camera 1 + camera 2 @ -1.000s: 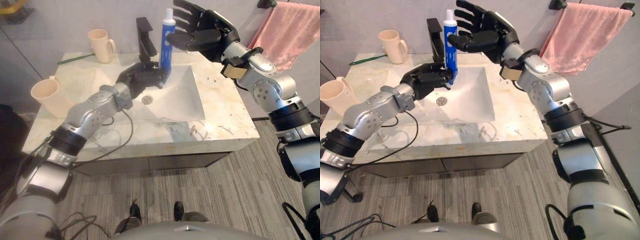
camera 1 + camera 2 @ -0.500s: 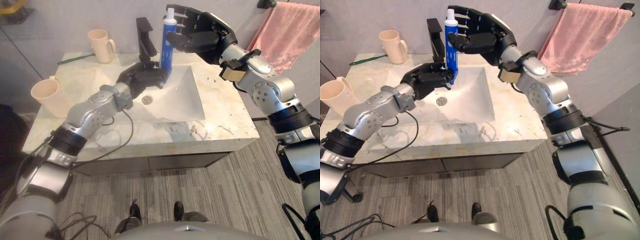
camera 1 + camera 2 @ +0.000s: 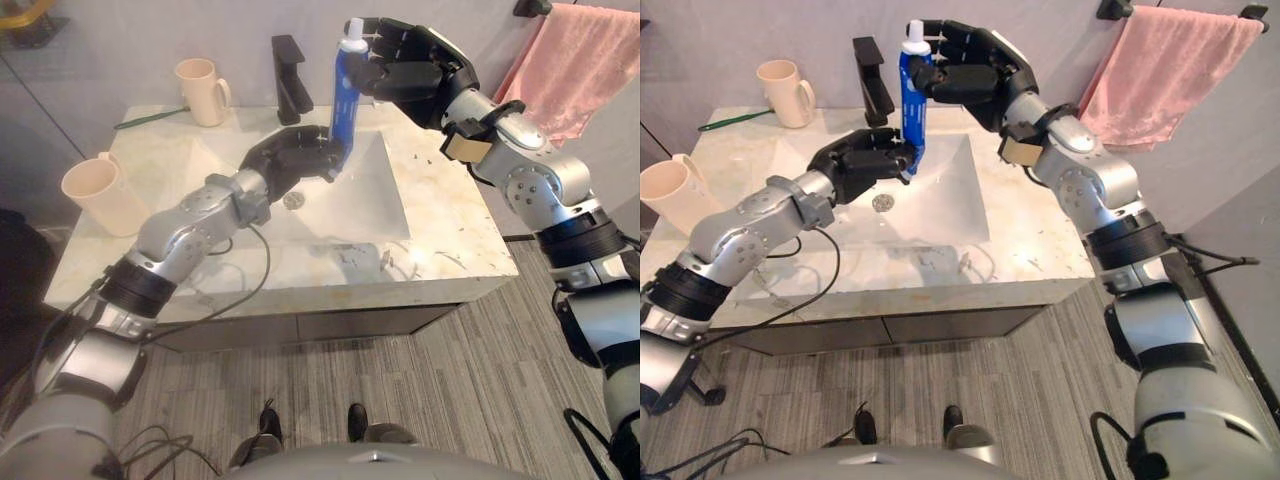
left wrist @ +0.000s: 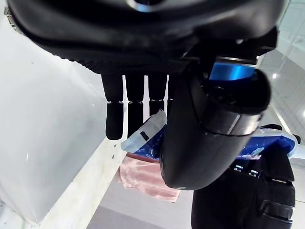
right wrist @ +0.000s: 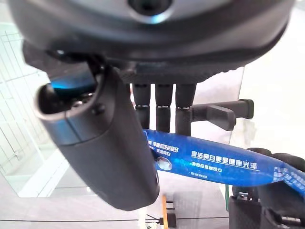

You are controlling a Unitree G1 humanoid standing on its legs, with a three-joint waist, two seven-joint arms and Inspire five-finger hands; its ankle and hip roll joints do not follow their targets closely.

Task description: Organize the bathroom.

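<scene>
Right robot hand point(image 3: 405, 68) closed on toothpaste tube point(image 3: 343, 100) top — tube still upright.

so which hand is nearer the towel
Right. The right hand grips the top of the toothpaste tube, just left of the towel; the left hand holds the tube's bottom over the sink, farther away.

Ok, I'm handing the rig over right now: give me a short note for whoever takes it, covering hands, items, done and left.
Left hand: curled round the lower end of the blue toothpaste tube with white cap, held above the white sink basin.
Right hand: pinching the tube near its cap.
Two cream mugs and a green toothbrush sit on the marble countertop; pink towel hangs on its rail.
Done: tube lifted, both hands on it.
Left: pass it over and put it away; the toothbrush lies loose.
</scene>
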